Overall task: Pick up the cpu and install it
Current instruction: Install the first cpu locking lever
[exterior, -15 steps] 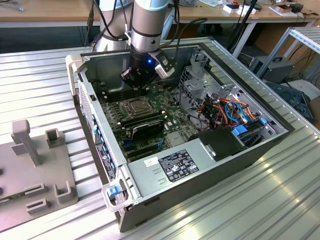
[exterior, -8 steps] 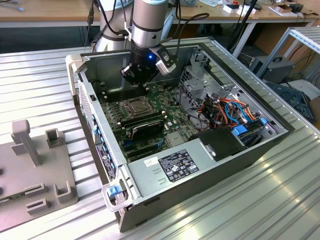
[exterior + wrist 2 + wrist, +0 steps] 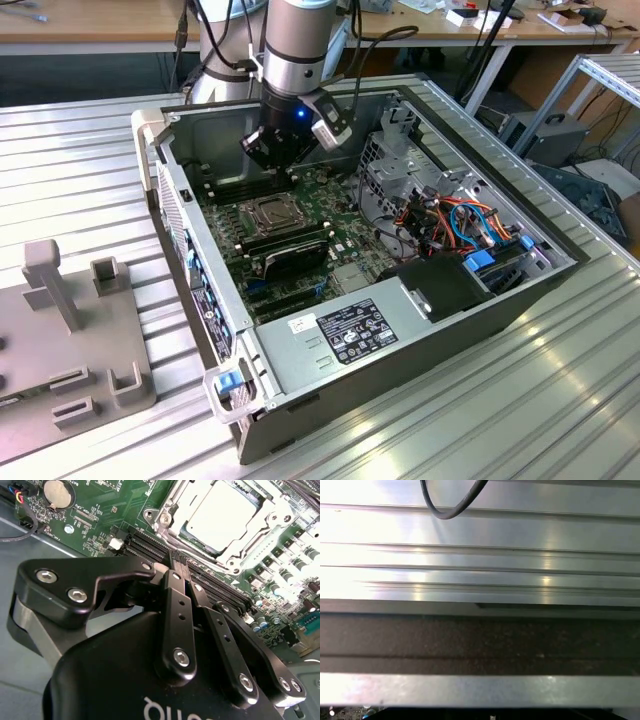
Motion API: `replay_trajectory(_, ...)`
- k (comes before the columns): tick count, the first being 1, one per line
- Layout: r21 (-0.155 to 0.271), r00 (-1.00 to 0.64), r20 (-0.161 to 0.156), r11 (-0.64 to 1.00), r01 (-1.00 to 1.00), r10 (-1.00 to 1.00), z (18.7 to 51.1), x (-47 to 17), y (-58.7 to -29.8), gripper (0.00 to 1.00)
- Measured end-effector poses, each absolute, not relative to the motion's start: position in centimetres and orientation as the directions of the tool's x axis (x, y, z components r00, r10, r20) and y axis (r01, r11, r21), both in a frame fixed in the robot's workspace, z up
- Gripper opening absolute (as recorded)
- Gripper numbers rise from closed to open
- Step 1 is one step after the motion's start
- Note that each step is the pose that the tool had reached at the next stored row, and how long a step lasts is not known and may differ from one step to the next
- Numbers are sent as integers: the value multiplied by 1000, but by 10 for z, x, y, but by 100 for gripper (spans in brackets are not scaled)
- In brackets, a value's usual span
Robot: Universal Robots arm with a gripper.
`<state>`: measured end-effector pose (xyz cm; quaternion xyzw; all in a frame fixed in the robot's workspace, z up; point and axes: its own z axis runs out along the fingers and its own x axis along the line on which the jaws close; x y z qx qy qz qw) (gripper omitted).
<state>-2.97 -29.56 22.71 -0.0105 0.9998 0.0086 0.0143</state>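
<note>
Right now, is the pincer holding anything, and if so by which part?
Nothing is held. In the second wrist view the black pincer is closed with nothing between its fingers, while the small square silver-grey cpu sits in the metal-framed socket on the green motherboard.

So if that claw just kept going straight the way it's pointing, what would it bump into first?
Probably the green circuit board, around the long dark slots beside the silver chip in its socket. Depth is hard to judge here.

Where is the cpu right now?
The cpu lies in the socket frame on the motherboard, beyond the gripper in the second wrist view.
</note>
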Motion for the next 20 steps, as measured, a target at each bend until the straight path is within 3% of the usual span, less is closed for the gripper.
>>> replay_trajectory(6,17,-999,-29,1000,-21,-21,227,-30,-300,11)
replay_trajectory(8,17,-999,-29,1000,-21,-21,227,-32,-332,11)
replay_trajectory(11,13,-999,-29,1000,-21,-21,227,-49,-342,11)
replay_trajectory(20,14,-999,-29,1000,-21,-21,227,-52,-347,11)
